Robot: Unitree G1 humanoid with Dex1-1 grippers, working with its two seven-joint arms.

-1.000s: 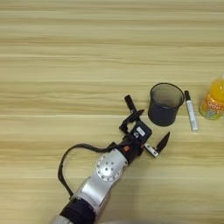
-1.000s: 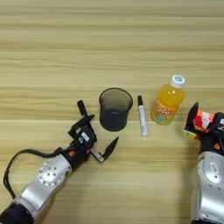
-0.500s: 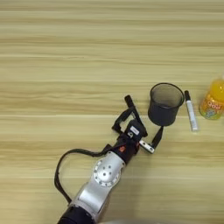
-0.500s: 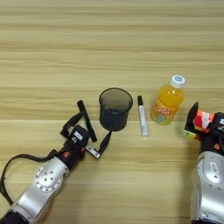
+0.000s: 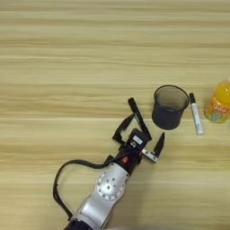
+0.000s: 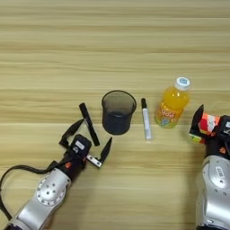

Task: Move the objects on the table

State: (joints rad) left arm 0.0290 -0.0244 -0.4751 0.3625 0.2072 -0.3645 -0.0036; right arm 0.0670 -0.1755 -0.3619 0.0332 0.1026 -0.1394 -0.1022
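Note:
A slim black marker (image 5: 137,117) lies on the table (image 5: 67,67), just left of the black wire-mesh pen cup (image 5: 169,108). My left gripper (image 5: 140,137) is open at the marker's near end, one finger on each side of it. The cup stands upright, also in the right eye view as pen cup (image 6: 118,112). At the right edge, my right gripper (image 6: 210,128) is open beside the multicoloured puzzle cube (image 6: 209,125), above the table top.
A white pen with a black cap (image 6: 146,119) lies right of the cup. An orange drink bottle (image 6: 173,103) stands upright between that pen and the right gripper. A black cable (image 5: 72,173) loops beside the left arm.
My left gripper has shifted left, away from the cup, so its fingers now straddle the marker's near end. The marker, the cup and the right arm have stayed put.

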